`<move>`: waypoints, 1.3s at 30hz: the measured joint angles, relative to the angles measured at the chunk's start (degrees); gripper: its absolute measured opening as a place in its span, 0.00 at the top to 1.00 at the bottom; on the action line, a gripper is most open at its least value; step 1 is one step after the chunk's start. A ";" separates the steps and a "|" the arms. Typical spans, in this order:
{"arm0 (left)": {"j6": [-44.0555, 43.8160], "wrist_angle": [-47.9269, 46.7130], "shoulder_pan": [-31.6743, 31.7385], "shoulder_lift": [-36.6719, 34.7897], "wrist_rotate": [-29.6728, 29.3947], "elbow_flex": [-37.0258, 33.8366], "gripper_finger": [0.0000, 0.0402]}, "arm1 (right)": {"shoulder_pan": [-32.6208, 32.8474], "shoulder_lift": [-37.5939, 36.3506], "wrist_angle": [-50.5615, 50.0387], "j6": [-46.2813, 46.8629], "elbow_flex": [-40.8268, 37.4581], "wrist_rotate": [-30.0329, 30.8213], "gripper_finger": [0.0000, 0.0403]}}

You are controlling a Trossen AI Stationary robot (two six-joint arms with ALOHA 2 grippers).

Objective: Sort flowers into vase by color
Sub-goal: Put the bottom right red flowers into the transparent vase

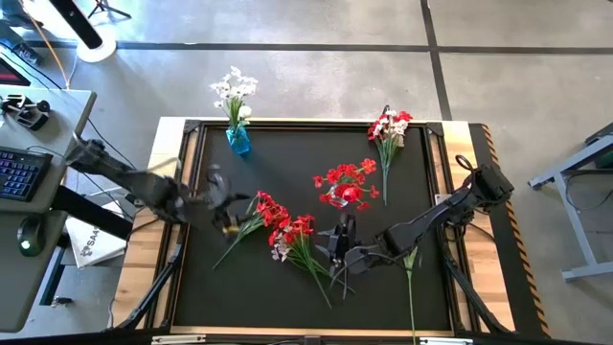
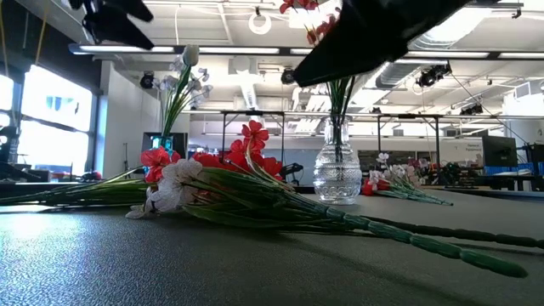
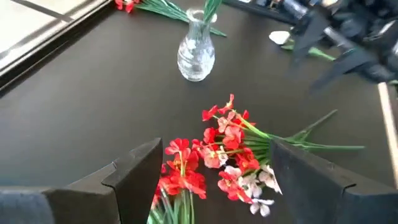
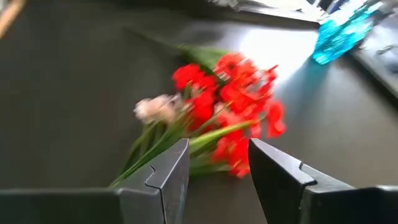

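Observation:
A heap of red-blossomed sprigs (image 1: 283, 228) with a few white blossoms lies flat on the black mat, left of centre (image 2: 221, 183). My left gripper (image 1: 222, 201) hovers open over the heap's left end, its fingers standing wide apart above the red blossoms (image 3: 211, 155). My right gripper (image 1: 337, 251) is open above the heap's green stems, on its right side (image 4: 217, 149). The low view shows both arms held well above the table. A clear glass vase (image 1: 342, 198) holds red flowers. A blue vase (image 1: 238, 141) holds white flowers.
A mixed red and white bunch (image 1: 388, 129) lies at the far right of the mat. A single long stem (image 1: 412, 278) lies near the right arm, by the near edge. The mat is bare at its near left. A desk with a keyboard (image 1: 19, 172) stands left of the table.

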 joint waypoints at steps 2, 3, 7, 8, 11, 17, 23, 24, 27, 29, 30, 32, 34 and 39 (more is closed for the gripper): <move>-0.99 4.57 -1.21 2.27 -2.56 -2.83 0.30 | 0.96 -0.95 -2.81 3.31 0.00 -2.32 0.60; -1.04 7.00 -1.48 3.48 -3.62 -4.26 0.30 | 1.48 -1.73 -5.15 5.87 0.00 -3.47 0.60; 0.18 19.61 -0.77 8.75 -3.88 -9.56 0.30 | 3.28 -5.24 -18.10 18.48 0.20 -9.29 0.60; 0.82 23.11 -0.24 10.04 -2.19 -10.50 0.30 | 3.67 -6.16 -21.57 22.49 0.20 -10.84 0.60; 3.62 30.32 1.41 13.70 3.01 -12.65 0.30 | 4.55 -8.35 -30.37 35.36 0.20 -14.86 0.60; 6.37 33.29 4.70 19.85 4.12 -13.45 0.30 | 5.49 -8.42 -37.12 49.19 0.07 -17.25 0.60; 6.35 36.58 6.99 24.61 -0.30 -13.45 0.30 | 4.56 -5.65 -27.01 46.75 0.02 -17.14 0.55; 6.36 37.89 7.23 25.39 -0.95 -13.43 0.30 | 4.24 -4.98 -24.87 45.72 0.02 -16.96 0.53; 6.46 40.94 7.59 27.11 -1.52 -13.40 0.30 | 3.26 -2.51 -18.15 42.23 0.02 -17.11 0.46; 6.46 41.24 7.43 27.60 -0.90 -13.40 0.30 | 2.61 -0.49 -12.82 39.30 0.03 -18.41 0.42; 6.40 41.28 7.24 27.65 -0.13 -13.43 0.30 | 2.42 0.62 -10.15 37.98 0.02 -19.23 0.40; 6.19 41.21 6.61 27.64 1.97 -13.40 0.30 | 2.30 2.81 -5.44 36.25 0.18 -20.57 0.39; 5.39 40.74 5.46 27.65 3.87 -13.40 0.30 | 2.46 5.21 -3.53 35.12 1.89 -21.73 0.38; 2.06 40.33 1.15 27.63 4.53 -13.40 0.30 | 3.70 12.35 -5.42 34.89 9.78 -21.86 0.41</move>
